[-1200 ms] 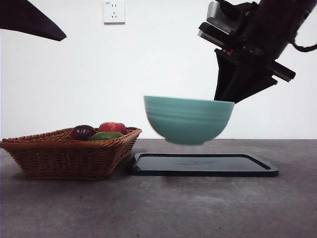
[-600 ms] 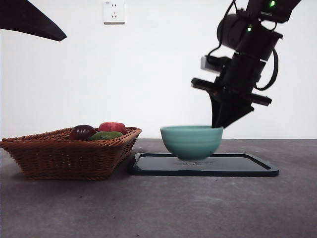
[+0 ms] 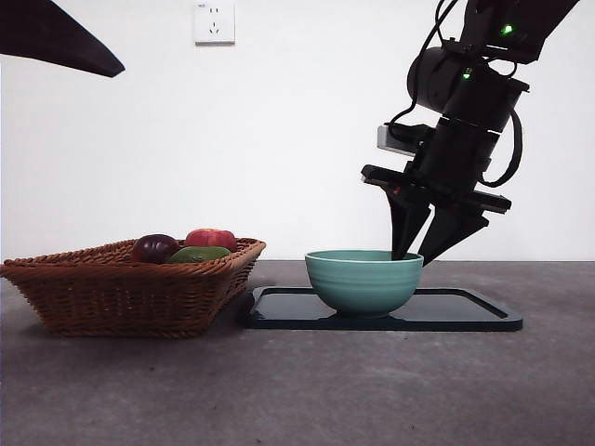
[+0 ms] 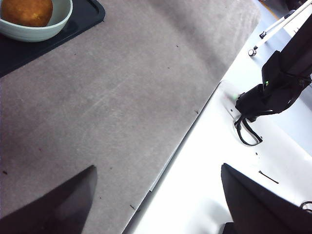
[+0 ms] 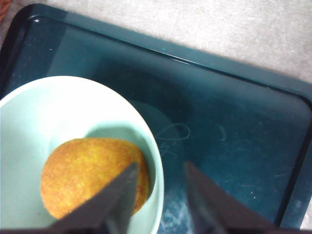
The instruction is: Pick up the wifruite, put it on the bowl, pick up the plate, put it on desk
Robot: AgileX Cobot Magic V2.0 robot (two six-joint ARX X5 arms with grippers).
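The mint-green bowl (image 3: 363, 281) stands on the black plate (image 3: 465, 314), which lies on the dark grey desk (image 3: 297, 390). The yellow-orange wifruite (image 5: 87, 175) lies inside the bowl (image 5: 29, 126); the front view hides it. My right gripper (image 3: 416, 253) is open, one jaw inside the bowl's right rim and one outside it, with a gap on each side in the right wrist view (image 5: 160, 165). My left gripper (image 4: 158, 167) is open and empty over the desk's edge, far from the bowl (image 4: 44, 31) and wifruite (image 4: 27, 10).
A brown wicker basket (image 3: 121, 288) stands left of the plate, holding a dark purple fruit (image 3: 154, 247), a red fruit (image 3: 212, 239) and a green fruit (image 3: 198, 254). The left arm shows as a black tip (image 3: 56, 37) at the top left.
The right gripper carried the bowl down from the air onto the plate, then opened its jaws around the rim. The bowl now stands still. The left arm has not moved.
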